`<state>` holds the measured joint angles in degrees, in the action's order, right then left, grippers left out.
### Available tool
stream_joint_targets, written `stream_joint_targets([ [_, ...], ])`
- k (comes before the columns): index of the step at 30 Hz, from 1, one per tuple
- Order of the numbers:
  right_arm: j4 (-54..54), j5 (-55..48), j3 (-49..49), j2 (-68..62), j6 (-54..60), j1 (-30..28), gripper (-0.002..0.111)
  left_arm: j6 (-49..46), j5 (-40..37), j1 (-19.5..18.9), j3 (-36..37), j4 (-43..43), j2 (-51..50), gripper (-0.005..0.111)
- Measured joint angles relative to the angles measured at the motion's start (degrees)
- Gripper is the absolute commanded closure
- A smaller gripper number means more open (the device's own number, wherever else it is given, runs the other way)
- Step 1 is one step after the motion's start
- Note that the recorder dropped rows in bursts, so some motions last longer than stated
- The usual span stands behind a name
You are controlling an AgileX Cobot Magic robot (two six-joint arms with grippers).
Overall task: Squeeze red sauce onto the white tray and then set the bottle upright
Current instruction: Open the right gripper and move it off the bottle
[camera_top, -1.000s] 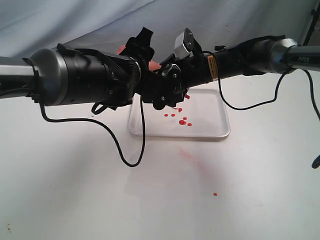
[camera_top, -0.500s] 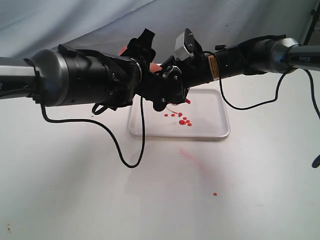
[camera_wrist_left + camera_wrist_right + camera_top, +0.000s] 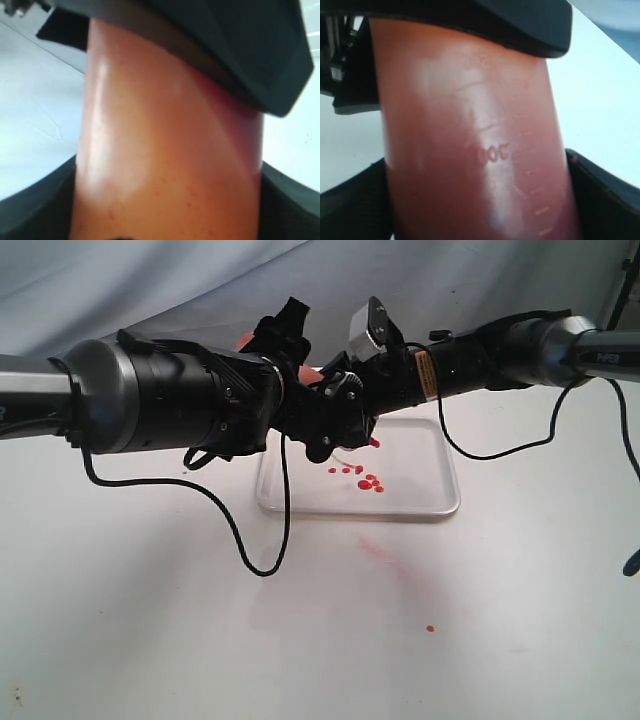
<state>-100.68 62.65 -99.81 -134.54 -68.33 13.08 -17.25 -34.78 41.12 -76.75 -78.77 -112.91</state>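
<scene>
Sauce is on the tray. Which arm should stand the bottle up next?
Left, probably. The left gripper and right gripper both clamp the bottle, but the left looks nearer its base, the right nearer the nozzle over the tray, so the left can tip it upright.

Two black arms with silver-grey collars and loose black cables.

The left arm (image 3: 170, 405) is a fat, glossy black cylinder ringed by a silver-grey band (image 3: 100, 390), and a thin black cable (image 3: 262, 572) droops from it in a loop. The right arm (image 3: 470, 362) is slimmer and black. It joins a silver-grey tube (image 3: 545, 345) with small white lettering (image 3: 605, 357), carries a yellow label (image 3: 427, 376) and trails its own black cable (image 3: 487, 458). A silver box camera (image 3: 364, 330) sits by its wrist. Up close, the left fingers (image 3: 240, 45) and right fingers (image 3: 470, 15) are matte black slabs with straight edges and rounded corners.
</scene>
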Motion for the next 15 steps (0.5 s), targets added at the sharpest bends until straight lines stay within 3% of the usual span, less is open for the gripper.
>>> stream_joint_targets([
  [4,0.0,0.0,0.0,0.0,-0.8,0.0,0.079,0.0,-0.1,0.0,0.0,0.0,0.0,0.107],
  [9,0.0,0.0,0.0,0.0,-1.5,0.0,0.008,0.0,-0.2,0.0,0.0,0.0,0.0,0.107],
  [10,0.0,-0.1,0.0,0.0,-2.1,0.0,0.002,0.0,-0.3,0.0,0.0,0.0,0.0,0.107],
  [15,0.1,-0.7,0.0,0.0,-3.9,0.0,0.003,0.3,-2.2,0.0,0.0,0.0,0.2,0.107],
])
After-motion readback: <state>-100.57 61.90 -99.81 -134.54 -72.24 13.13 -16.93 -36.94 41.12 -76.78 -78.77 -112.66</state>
